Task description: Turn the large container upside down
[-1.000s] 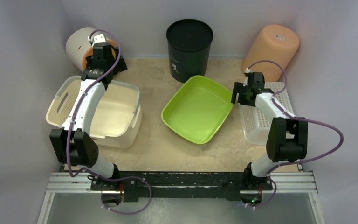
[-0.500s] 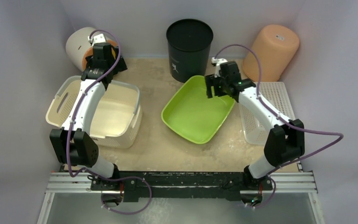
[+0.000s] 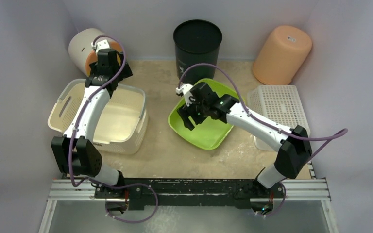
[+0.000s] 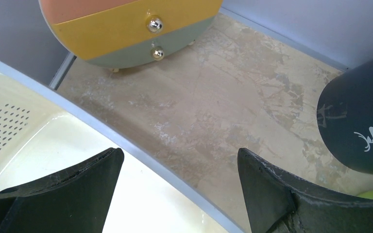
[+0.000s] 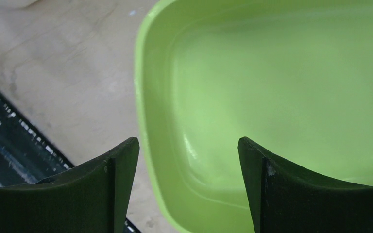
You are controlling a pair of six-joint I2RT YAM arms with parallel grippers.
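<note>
- Large container (image 3: 124, 111): smooth cream plastic with a soft sheen.
- Green tub (image 5: 281, 87): glossy, smooth plastic.
- Tabletop (image 3: 160, 145): matt, mottled and scuffed beige surface.
- Black bin (image 3: 197, 41) at 12 o'clock: matt finish.
- White basket (image 3: 278, 104) at 3 o'clock: perforated plastic.

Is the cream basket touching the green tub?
Apart. The top view shows a strip of bare table between the cream basket and the green tub.
</note>
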